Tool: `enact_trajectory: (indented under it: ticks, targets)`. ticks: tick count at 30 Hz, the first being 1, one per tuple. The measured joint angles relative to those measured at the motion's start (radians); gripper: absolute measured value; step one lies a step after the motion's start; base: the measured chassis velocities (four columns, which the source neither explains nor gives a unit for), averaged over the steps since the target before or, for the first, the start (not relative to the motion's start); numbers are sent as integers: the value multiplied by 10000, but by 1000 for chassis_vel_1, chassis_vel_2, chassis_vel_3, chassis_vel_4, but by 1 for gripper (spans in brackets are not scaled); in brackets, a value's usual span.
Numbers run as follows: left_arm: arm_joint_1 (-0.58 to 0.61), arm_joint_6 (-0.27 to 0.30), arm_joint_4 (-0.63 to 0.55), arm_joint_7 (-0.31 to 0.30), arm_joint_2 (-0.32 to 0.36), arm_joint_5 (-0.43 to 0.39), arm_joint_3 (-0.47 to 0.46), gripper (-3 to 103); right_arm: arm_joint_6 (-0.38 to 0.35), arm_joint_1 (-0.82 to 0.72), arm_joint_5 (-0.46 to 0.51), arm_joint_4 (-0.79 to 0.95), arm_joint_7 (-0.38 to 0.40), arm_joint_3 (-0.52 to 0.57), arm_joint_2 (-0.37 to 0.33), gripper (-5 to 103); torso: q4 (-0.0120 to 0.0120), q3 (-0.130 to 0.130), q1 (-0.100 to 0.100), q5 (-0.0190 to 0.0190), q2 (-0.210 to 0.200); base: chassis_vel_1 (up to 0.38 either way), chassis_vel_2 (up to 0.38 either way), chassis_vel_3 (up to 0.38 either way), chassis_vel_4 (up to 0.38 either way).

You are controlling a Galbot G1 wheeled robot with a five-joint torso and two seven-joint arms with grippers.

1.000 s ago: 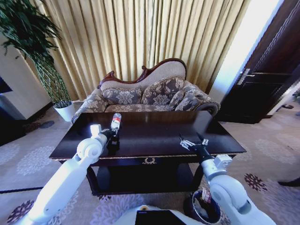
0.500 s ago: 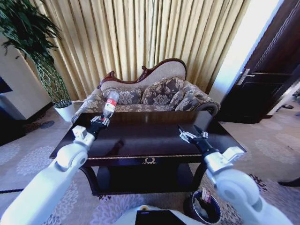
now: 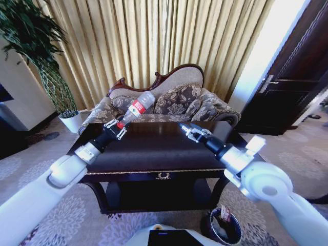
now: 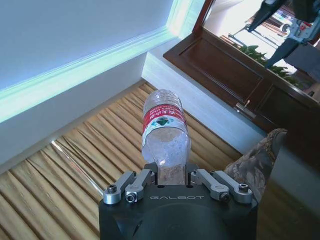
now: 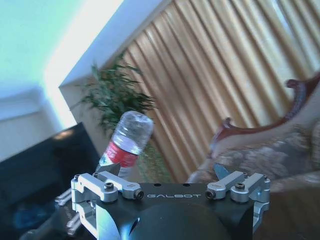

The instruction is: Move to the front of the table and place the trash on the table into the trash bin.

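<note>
My left claw [image 3: 119, 129] is clamped on the bottle [image 3: 137, 109], held tilted up above the counter [image 3: 154, 151]. Right claw [image 3: 190, 130] is wide open w/ nothing in it, over counter's far side.

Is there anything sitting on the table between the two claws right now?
No. In the head view, the dark table is bare between the left claw, which holds the bottle up, and the open right claw.
</note>
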Motion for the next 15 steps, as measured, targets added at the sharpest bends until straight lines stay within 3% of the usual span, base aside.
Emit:
enact_trajectory:
  ticks: [3,6,15]
  targets:
    - [-615,-5,142,-69,121,-22,541,26,-89,872,256,-359,-170,-390,-94,100,0,-1,0,1,0,0,0,0,0]
    - [-2040,-14,794,-194,-2,-124,1871,26,-110,1952,307,-1149,-226,-1054,-157,100,-2,0,0,2,0,0,0,0,0]
    - [-4426,189,1540,-218,-709,-473,3718,26,-134,3014,146,-2079,-237,-1815,22,100,-4,1,1,4,0,0,0,0,0]
